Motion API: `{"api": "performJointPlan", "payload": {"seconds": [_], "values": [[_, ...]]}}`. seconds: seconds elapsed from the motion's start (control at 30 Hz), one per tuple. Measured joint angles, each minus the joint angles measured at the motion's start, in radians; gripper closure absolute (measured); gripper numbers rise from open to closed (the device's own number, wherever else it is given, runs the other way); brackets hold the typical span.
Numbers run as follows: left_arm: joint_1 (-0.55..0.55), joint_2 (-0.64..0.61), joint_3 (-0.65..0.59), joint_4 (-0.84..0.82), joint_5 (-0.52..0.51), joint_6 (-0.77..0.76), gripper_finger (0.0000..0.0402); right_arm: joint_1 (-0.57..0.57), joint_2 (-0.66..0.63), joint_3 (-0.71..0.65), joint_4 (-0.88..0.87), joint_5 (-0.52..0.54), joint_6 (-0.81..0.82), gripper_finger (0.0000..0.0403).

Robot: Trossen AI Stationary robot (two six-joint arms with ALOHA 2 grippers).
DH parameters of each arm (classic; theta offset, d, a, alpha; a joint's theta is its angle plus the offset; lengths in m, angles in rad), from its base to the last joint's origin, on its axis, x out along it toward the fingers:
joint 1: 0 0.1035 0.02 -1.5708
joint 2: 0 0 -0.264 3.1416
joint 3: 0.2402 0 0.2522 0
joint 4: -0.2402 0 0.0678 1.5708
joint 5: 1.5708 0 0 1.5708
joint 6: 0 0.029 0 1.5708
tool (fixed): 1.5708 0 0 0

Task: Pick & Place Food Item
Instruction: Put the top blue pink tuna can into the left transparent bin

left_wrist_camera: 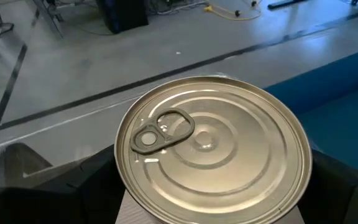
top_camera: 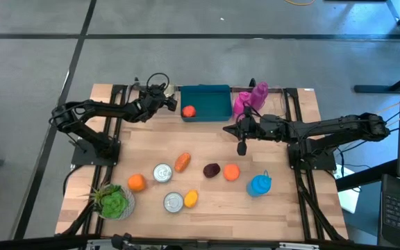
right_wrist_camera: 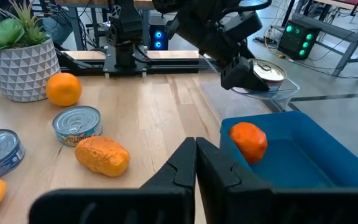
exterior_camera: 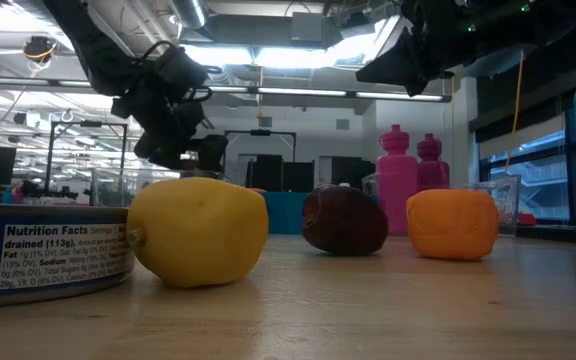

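My left gripper (top_camera: pixel 167 103) is at the table's far edge, just left of the teal bin (top_camera: pixel 207 97), shut on a silver pull-tab can (left_wrist_camera: pixel 211 149). The right wrist view shows the can (right_wrist_camera: pixel 268 72) above a clear tray beside the bin. A round orange food item (top_camera: pixel 188 110) lies on the bin's floor. My right gripper (top_camera: pixel 242 147) hangs shut and holds nothing, right of the table's middle, near the bin's right end. My left gripper pinches the can by its side wall (left_wrist_camera: pixel 122 186), one dark finger (left_wrist_camera: pixel 73 186) on each side of it. The fingers slant down, coming from the table's left. The can is lifted clear, lid up and slightly tilted.
On the near half of the table lie two more cans (top_camera: pixel 162 173) (top_camera: pixel 173 201), an orange (top_camera: pixel 137 182), a lemon (top_camera: pixel 191 198), a bread roll (top_camera: pixel 182 162), a dark plum (top_camera: pixel 212 170), an orange fruit (top_camera: pixel 231 171) and a blue bottle (top_camera: pixel 260 185). A potted plant (top_camera: pixel 113 201) stands near left; pink bottles (top_camera: pixel 252 97) at the far edge.
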Motion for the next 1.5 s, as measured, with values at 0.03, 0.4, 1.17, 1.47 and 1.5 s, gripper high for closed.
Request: {"api": "performJointPlan", "payload": {"seconds": [0.03,0.4,1.17,1.47,1.5], "values": [[0.005,0.0,0.0,-0.006,0.009,-0.011,0.0055,0.0,0.0,0.0,0.0,0.0,0.0,0.0392],[0.078,0.0,0.0,-0.035,0.102,-0.13,0.0055,0.0,0.0,0.0,0.001,0.0,0.001,0.0392],[0.143,0.0,0.145,-0.327,0.202,-0.157,0.0055,0.0,0.0,0.0,0.003,0.0,0.004,0.0392],[0.147,0.071,0.145,-0.306,0.241,-0.167,0.0055,0.0,0.0,0.0,0.003,0.0,0.004,0.0392],[0.147,0.087,0.144,-0.292,0.248,-0.173,0.0055,0.0,0.0,0.0,0.003,0.0,0.004,0.0392]]}}
